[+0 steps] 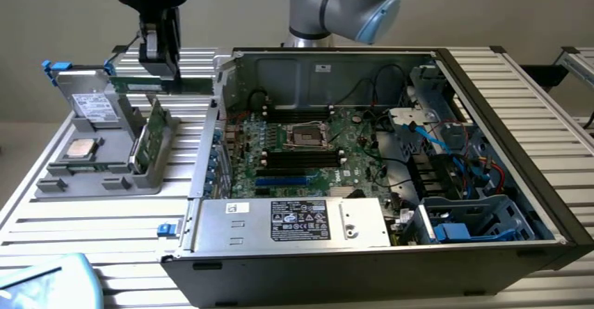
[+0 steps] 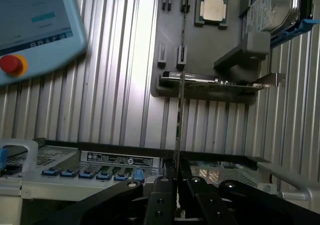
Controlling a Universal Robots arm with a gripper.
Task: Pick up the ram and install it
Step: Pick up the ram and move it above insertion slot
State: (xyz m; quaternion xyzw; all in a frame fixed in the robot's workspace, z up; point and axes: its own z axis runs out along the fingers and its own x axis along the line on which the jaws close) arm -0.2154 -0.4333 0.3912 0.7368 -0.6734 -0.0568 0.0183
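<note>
Wrist view shows the gripper (image 2: pixel 176 177) pinched tight on the ram (image 2: pixel 179 115), a thin edge-on stick jutting out between its fingers. It hangs above the grey tray (image 1: pixel 93 184), just beside the open computer case (image 1: pixel 307 72).
</note>
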